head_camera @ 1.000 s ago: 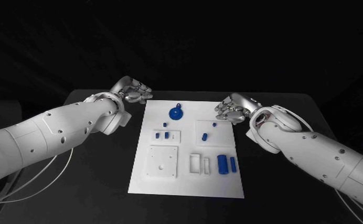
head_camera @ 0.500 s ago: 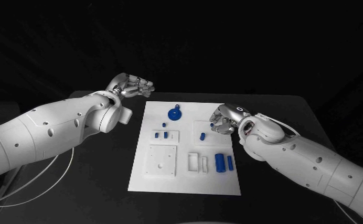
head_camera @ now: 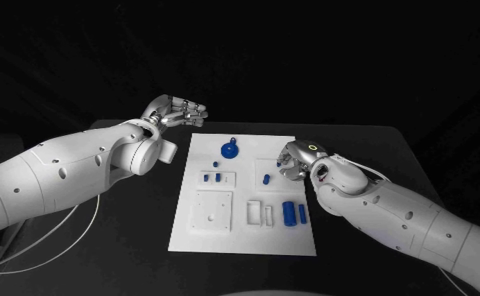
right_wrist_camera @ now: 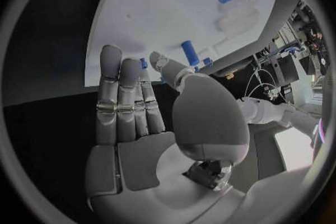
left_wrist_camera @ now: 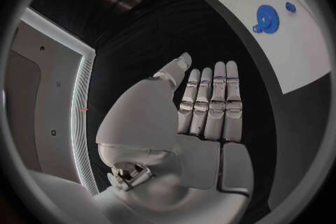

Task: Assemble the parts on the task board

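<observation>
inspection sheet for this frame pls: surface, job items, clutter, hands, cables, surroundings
Surface: black table, white task board lying flat in its middle.
Job's things: blue round part with a tab at the board's far end; small blue pegs at its centre left; two blue pegs next to the right hand; blue cylinder near the board's right edge.
Clutter: nothing seen.
Hands: left hand off the board's far left corner, fingers apart, holding nothing; right hand over the board's right side, holding nothing.
Cables: pale cable under the left arm, off the board.
Surroundings: dark backdrop; equipment seen near the table.
</observation>
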Controlling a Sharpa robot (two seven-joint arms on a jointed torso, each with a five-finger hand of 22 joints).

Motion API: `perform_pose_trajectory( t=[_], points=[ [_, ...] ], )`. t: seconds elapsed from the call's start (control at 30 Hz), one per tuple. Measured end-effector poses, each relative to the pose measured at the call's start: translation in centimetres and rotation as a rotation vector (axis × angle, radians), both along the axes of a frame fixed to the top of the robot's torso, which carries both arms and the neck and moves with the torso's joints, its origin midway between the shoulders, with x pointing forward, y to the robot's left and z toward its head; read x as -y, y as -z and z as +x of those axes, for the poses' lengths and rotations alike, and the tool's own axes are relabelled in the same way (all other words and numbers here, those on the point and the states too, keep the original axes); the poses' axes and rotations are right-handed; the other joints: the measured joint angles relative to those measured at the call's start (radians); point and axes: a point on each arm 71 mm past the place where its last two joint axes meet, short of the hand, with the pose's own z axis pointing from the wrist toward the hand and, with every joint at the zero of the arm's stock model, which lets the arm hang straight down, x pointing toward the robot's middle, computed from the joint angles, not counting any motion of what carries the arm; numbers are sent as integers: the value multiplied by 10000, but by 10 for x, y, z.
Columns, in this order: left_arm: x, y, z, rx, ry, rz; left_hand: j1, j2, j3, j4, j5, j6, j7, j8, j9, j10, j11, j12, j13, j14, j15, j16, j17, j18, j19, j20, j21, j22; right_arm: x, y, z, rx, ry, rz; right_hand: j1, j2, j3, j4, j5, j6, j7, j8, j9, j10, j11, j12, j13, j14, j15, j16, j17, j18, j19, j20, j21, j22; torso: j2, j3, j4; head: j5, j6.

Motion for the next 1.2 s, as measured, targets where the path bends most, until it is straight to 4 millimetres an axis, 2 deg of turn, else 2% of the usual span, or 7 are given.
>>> perform_pose_trajectory(
  t=[0.23,0.7,0.97,1.0,1.07,1.2],
  points=[
    [0,0,0,-27,12,-84,0,0,-52,-2,0,0,0,0,0,0,0,0,0,-36,36,0,0,1,90,17,0,-310,-3,2,2,190,65,-148,0,0,123,72,0,23,-22,36,7,0,0,0,0,-1,0,38,0,-8,0,0,38,0,0,7,12,20,-25],
    [2,0,-2,-80,130,-179,39,39,-54,-1,0,1,0,0,0,-36,37,0,1,-72,0,0,0,1,88,18,0,-462,-9,8,3,365,248,-182,0,0,453,98,1,14,-14,27,-17,3,-3,0,-8,-2,-1,38,-12,-63,0,0,77,0,11,7,12,63,-56],
    [2,0,-2,-104,166,-197,39,39,-54,-1,0,1,0,0,0,-67,5,0,1,-93,21,0,1,1,87,18,0,-529,-10,7,5,362,259,-188,0,0,480,70,1,14,-14,27,-18,45,-44,0,-7,-2,-1,38,-11,-68,0,0,116,0,10,3,5,79,-79],
    [2,0,-2,-110,173,-199,39,39,-54,-1,0,1,0,0,1,-66,5,0,1,-110,39,0,1,1,87,18,0,-558,-10,7,5,340,253,-213,7,7,480,70,1,33,-32,27,-15,96,-95,0,-7,-2,-1,38,-12,-69,0,0,115,0,9,3,3,81,-80],
    [3,0,-2,-119,183,-202,40,39,-54,-1,0,1,0,0,1,-66,5,0,1,-110,38,0,0,1,87,18,0,-562,-10,8,5,306,246,-243,92,108,511,40,1,131,-49,27,-6,200,-90,0,-7,-2,-1,38,-12,-70,0,0,154,6,8,3,1,81,-83],
    [3,0,-1,-135,202,-207,39,39,-77,-25,0,1,0,1,1,-100,40,0,1,-110,39,0,1,1,87,18,0,-653,-12,8,5,288,225,-254,188,503,691,-84,-69,289,-102,27,4,366,-183,0,-6,35,-38,37,-11,-72,-2,-2,175,67,8,3,0,75,-86]
  ],
)
